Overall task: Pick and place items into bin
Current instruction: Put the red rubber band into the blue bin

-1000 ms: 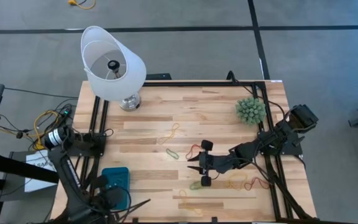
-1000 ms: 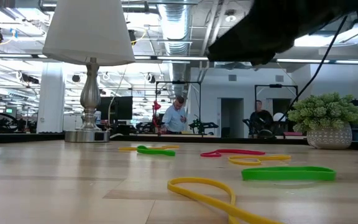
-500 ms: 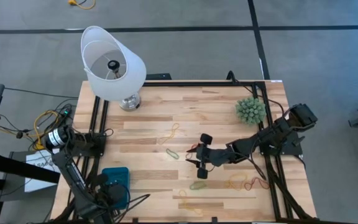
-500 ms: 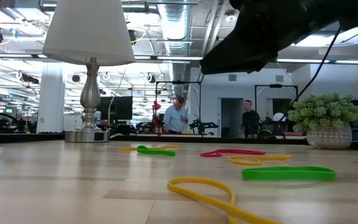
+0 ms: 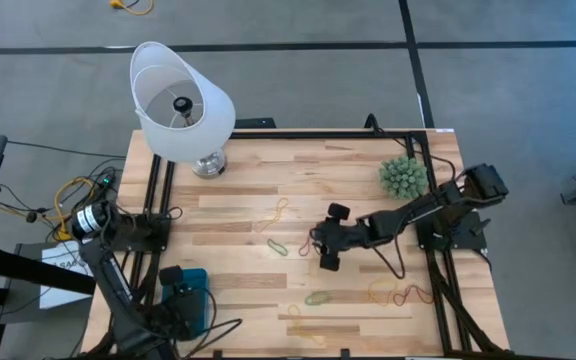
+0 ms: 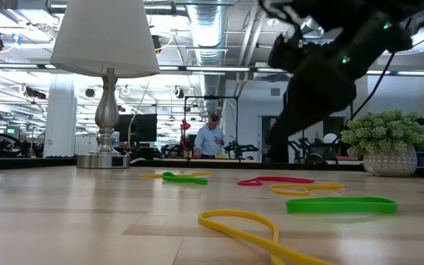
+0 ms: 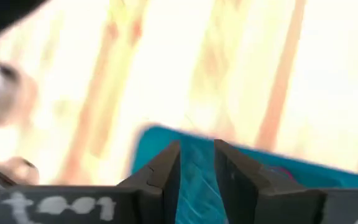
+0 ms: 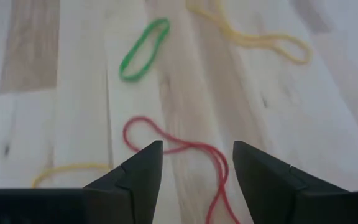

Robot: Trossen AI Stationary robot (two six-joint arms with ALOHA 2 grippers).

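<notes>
Several rubber-band items lie loose on the wooden table: a red one [image 5: 309,241], a green one [image 5: 278,246], a yellow one [image 5: 274,211], and others near the front edge [image 5: 318,297]. My right gripper [image 5: 326,238] hangs open over the red band [image 8: 194,155], which lies on the wood between its fingers, untouched. The teal bin [image 5: 196,277] sits at the front left. My left gripper [image 5: 175,287] hovers above the bin [image 7: 166,140], open by a narrow gap [image 7: 196,171] with nothing in it.
A white-shaded lamp [image 5: 181,105] stands at the far left and a spiky green plant [image 5: 403,177] at the far right. More bands lie at the front right [image 5: 396,294] and front middle [image 5: 303,325]. People show in the room behind [image 6: 210,138].
My right gripper has swung from above the front green band toward the far edge and sunk, and now stands over the red band. My left gripper has moved toward the far edge, over the bin. No band has moved.
</notes>
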